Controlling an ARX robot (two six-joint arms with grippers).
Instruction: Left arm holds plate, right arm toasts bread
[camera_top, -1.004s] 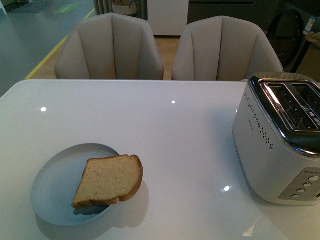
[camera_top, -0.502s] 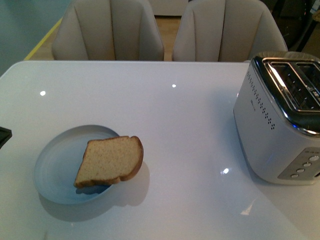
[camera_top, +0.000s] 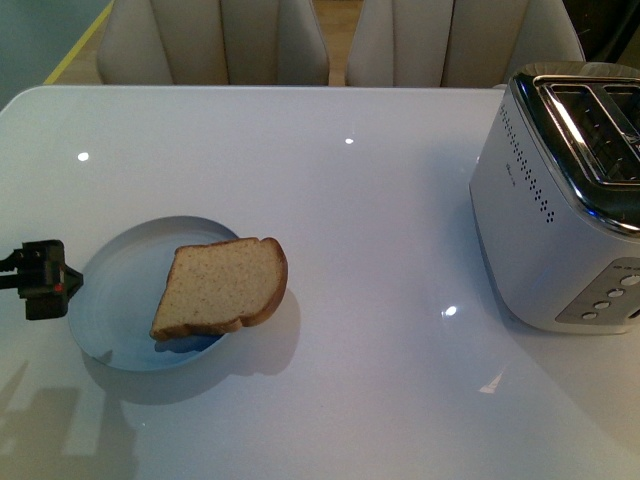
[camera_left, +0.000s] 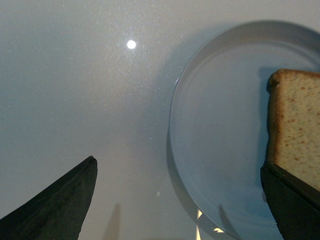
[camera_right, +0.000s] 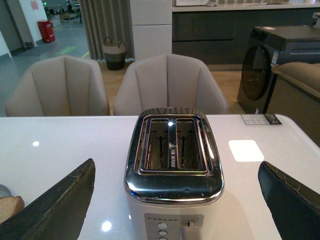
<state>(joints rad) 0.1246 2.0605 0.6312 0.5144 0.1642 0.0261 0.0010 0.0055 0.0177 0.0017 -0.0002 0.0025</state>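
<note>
One move: the left hand (camera_top: 48, 282), spread wide beside the plate (camera_top: 118, 256), should pinch its rim clear of the bread (camera_top: 222, 288).

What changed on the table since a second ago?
The left gripper slid in from the left, up beside the rim of the plate, jaws open, holding nothing yet. The camera also tipped downward a little. The bread still overhangs the plate's right edge, and the toaster hasn't moved.
</note>
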